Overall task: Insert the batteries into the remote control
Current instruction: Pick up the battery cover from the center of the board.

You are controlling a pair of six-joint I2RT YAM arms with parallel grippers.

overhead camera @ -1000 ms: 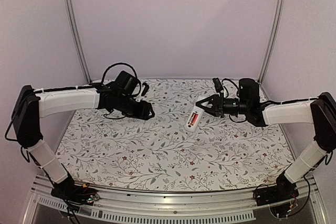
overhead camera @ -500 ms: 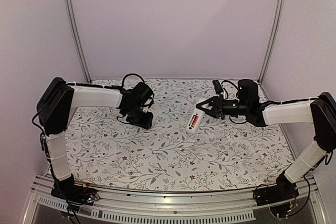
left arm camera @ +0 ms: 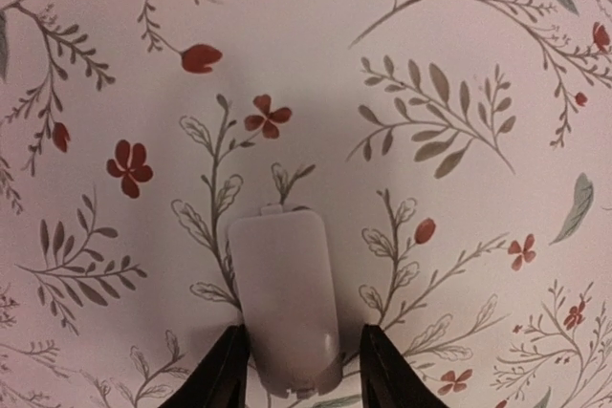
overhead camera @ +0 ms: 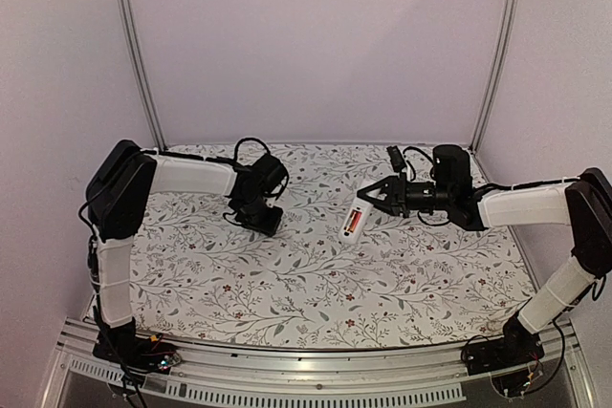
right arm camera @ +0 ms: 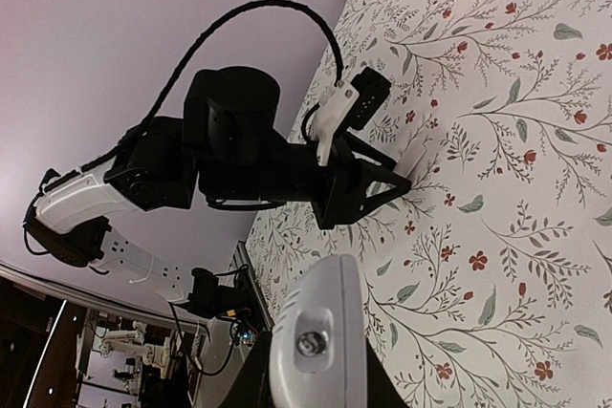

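Floral surface, centre-left: I am bringing the left gripper, spread, around the flat white plastic cover; right gripper is clenching the slim white remote control, red battery loaded, centre-right.

In the left wrist view the left claw shows only two dark fingertips. The bottom edge cuts off the rest and comes close to the near end of the white cover. From above, that cover is hidden under the claw. In the right wrist view the remote control is cut off at bottom centre and masks the fingers of the right claw. Overhead, a red streak in its recess is perhaps the red battery. The dark one is too small to tell.
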